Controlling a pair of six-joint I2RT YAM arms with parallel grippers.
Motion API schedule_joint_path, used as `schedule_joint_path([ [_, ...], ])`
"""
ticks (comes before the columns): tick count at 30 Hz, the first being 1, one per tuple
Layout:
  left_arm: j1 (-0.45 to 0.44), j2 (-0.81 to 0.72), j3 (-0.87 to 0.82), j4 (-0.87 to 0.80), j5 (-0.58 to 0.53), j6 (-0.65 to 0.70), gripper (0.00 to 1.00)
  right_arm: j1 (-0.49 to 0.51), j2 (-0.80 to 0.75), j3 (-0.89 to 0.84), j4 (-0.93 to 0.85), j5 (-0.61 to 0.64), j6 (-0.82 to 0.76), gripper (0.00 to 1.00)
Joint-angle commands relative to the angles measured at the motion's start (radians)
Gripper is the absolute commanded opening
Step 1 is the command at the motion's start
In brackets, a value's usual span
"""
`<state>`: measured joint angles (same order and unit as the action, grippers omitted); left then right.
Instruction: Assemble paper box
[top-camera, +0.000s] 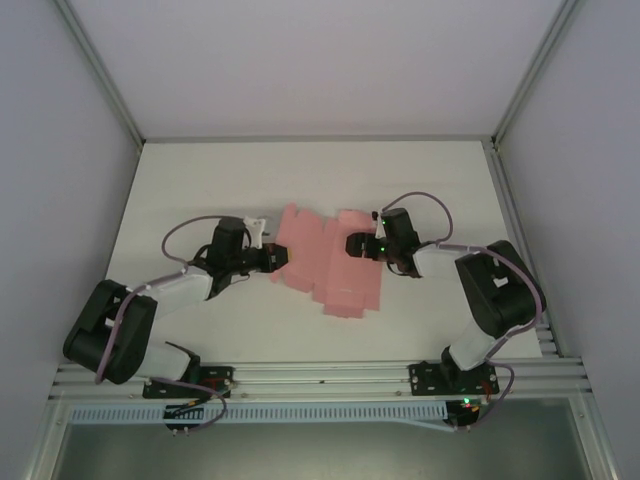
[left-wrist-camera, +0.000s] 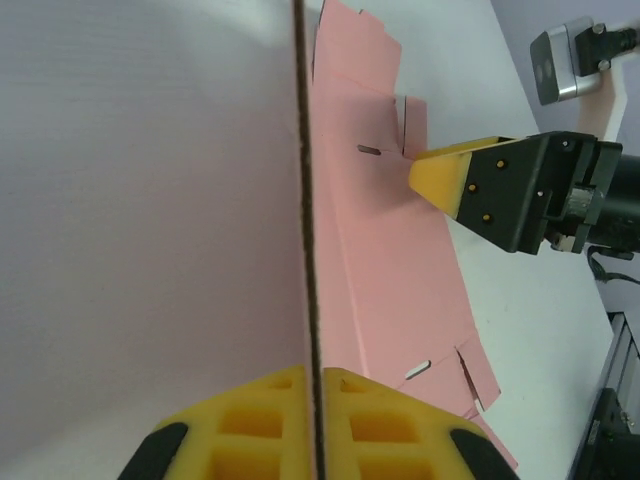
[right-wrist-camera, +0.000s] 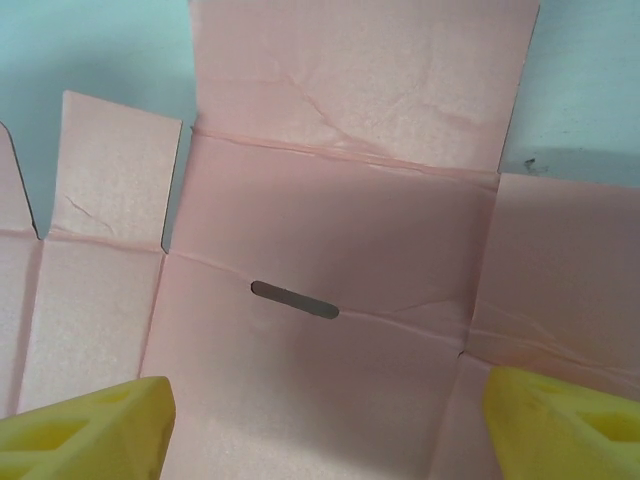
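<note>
At the centre of the white table (top-camera: 200, 180), the pink paper box (top-camera: 325, 270) lies as a flat die-cut sheet with flaps, tabs and slots. The left claw (top-camera: 280, 257) is closed on the sheet's left edge; in the left wrist view, the thin card runs edge-on between the two yellow pads (left-wrist-camera: 250, 410). The right claw (top-camera: 352, 245) is over the sheet's right portion with its jaws spread wide and nothing between them. In the right wrist view, a narrow slot (right-wrist-camera: 295, 300) sits between its fingertips (right-wrist-camera: 85, 430).
</note>
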<state>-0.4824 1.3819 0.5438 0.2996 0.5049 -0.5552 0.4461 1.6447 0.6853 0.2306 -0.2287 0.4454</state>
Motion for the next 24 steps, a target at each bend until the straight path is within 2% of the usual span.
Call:
schedule_joint_path([
  [1,-0.011,-0.067,0.04,-0.074,-0.067,0.095,0.0,0.011,0.005,-0.043,-0.243,0.012,-0.012,0.83],
  [4,-0.015,-0.139,0.037,-0.063,-0.091,0.116,0.0,0.01,-0.079,-0.02,-0.28,0.034,-0.041,0.87],
  [7,-0.017,-0.215,0.049,-0.053,-0.095,0.14,0.0,0.009,-0.208,0.013,-0.311,0.065,-0.082,0.99],
  [12,-0.025,-0.333,0.088,-0.032,-0.06,0.211,0.0,-0.025,-0.469,0.033,-0.352,0.148,-0.105,1.0],
  [14,-0.027,-0.385,0.088,0.004,-0.047,0.223,0.0,-0.053,-0.584,0.009,-0.333,0.134,-0.105,1.0],
  [19,-0.027,-0.479,0.123,0.047,0.0,0.237,0.0,-0.157,-0.844,-0.067,-0.279,0.043,-0.038,1.0],
  [21,-0.026,-0.499,0.146,0.045,0.019,0.235,0.0,-0.217,-0.887,-0.09,-0.254,-0.051,-0.002,1.0],
  [24,-0.029,-0.532,0.162,0.081,0.071,0.212,0.0,-0.313,-0.887,-0.14,-0.127,-0.269,0.084,1.0],
])
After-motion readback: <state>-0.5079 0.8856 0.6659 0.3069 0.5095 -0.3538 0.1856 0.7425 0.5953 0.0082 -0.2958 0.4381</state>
